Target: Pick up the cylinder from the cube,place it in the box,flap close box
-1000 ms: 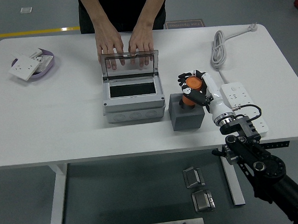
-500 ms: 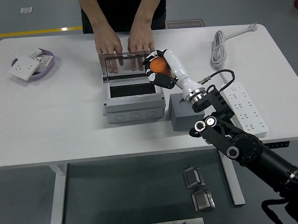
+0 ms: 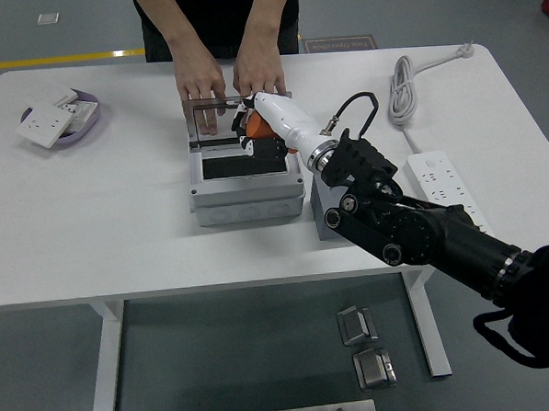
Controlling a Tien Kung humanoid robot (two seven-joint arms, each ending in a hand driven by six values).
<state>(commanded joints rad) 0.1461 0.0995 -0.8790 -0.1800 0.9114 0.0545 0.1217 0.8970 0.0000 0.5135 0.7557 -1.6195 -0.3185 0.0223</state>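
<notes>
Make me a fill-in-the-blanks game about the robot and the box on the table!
1. The right hand holds a cylinder coloured ____.
2. The box has its clear lid standing ____.
3. A person's two hands rest on the box's ____.
4. The grey cube sits on the box's ____ side in the picture.

Missing words: orange; open; lid; right

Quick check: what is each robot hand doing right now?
Left hand: not in view.
Right hand: closed on the orange cylinder, over the open grey box.
</notes>
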